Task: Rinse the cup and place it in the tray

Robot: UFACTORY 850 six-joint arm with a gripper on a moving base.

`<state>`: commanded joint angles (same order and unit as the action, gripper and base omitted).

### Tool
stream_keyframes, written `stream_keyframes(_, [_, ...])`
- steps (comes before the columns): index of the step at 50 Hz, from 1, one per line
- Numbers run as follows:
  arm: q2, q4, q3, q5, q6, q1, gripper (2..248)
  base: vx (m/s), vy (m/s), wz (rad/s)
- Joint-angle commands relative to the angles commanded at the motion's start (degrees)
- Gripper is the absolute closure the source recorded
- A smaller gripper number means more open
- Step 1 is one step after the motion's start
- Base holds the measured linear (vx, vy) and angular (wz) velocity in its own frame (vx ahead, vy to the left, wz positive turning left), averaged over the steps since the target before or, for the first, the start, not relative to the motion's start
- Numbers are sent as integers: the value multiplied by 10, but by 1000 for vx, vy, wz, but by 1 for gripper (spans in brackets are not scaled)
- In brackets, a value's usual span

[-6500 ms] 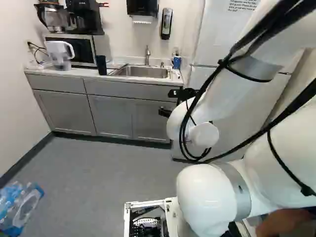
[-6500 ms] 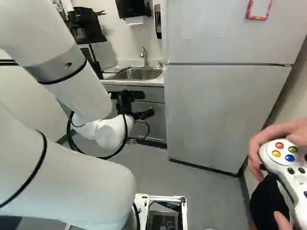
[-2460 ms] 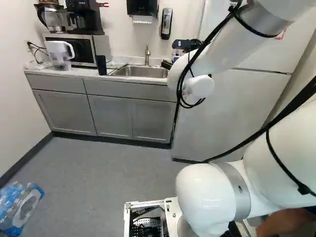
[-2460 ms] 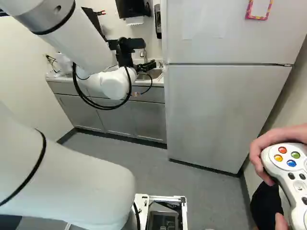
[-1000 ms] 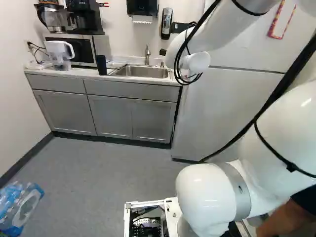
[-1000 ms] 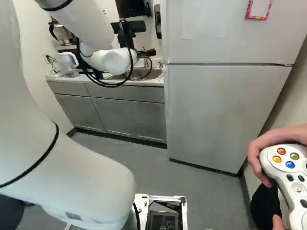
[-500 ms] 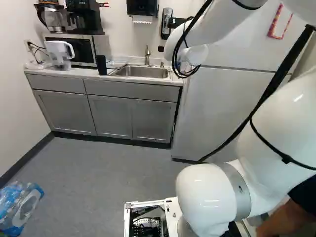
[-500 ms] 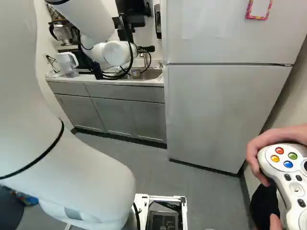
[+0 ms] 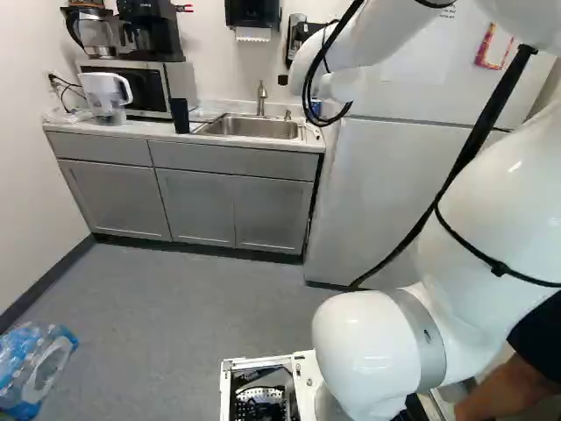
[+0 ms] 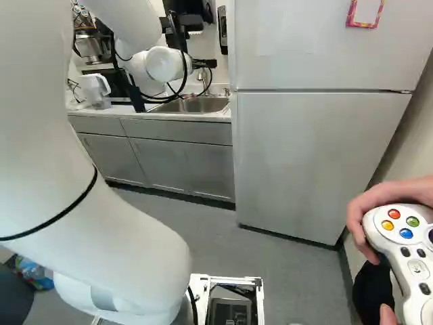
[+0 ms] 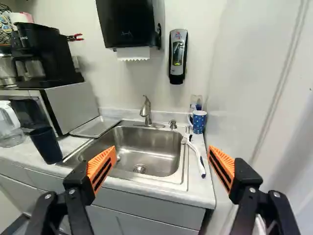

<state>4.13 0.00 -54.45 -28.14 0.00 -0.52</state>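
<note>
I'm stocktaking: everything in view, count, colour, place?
Cup: one, dotted blue, counter
Tumbler: one, dark, counter
Tray: one, silver, counter
Brush: one, white, counter
Pitcher: one, clear, counter
Microwave: one, silver, counter
Coffeemaker: one, black, on microwave
Sink: one, silver, in counter
Faucet: one, silver, behind sink
Cabinets: several, grey, below counter
Dispensers: two, black and grey, wall
Fridge: one, white, beside counter
Bottles: several, clear, floor
Controller: one, white, person's hand
Arm: one, white, foreground
Hand: one, black, before sink
</note>
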Motion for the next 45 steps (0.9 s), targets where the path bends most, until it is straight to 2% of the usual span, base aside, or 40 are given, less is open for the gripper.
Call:
stream_keyframes(21, [-24,0,-48,2,0,-5,3,0,0,0])
stream_keyframes(45, [-48,0,-96,24,0,-10,3,0,0,0])
